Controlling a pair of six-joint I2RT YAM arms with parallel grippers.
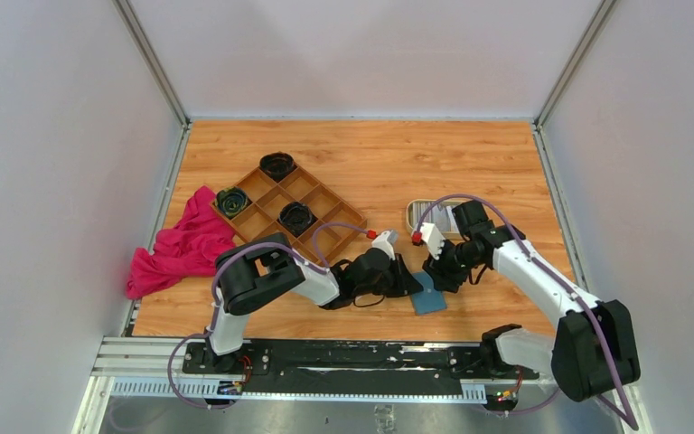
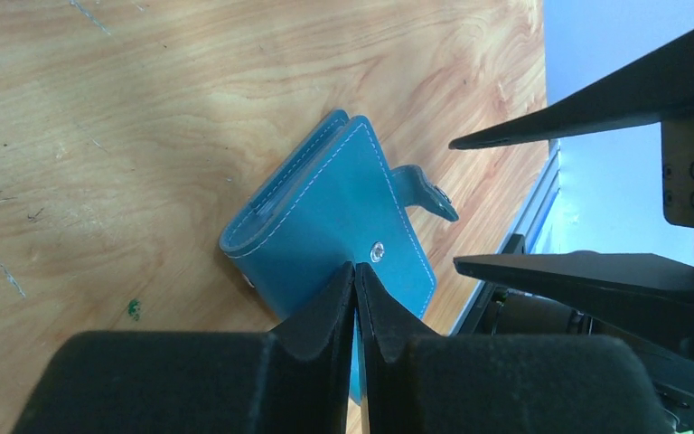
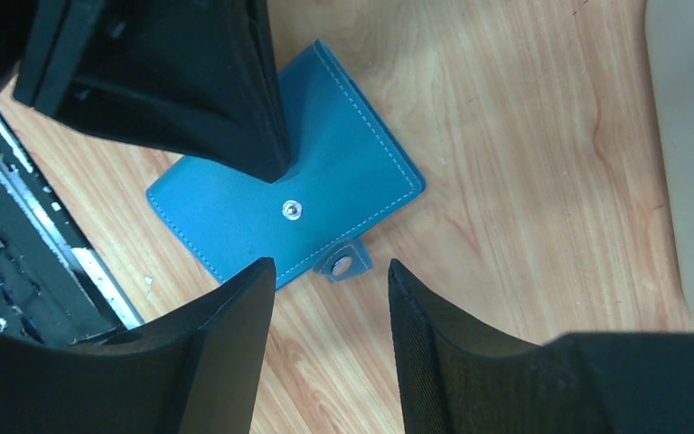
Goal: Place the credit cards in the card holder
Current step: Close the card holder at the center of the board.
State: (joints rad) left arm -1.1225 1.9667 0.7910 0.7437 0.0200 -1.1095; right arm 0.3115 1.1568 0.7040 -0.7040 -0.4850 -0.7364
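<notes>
Near the front edge of the bench [image 1: 470, 154] our card holder [image 2: 325, 226] lies folded, tab [image 3: 343, 265] unsnapped. We judge it light, soft, slippery; left gripper [image 2: 355, 271], pinched shut, touches its cover, right gripper [image 3: 330, 298] gapes wide above the tab, our likeliest hold.

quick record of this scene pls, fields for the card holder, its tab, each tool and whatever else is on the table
card holder: teal, folded, lying on the wooden table
snap tab: unfastened, sticking out past the edge
left tool: shut, tips against the cover near the stud
right tool: open, holding nothing, over the tab edge
cream tray: behind the right tool, contents too small to tell
other: wooden compartment tray, pink cloth
</notes>
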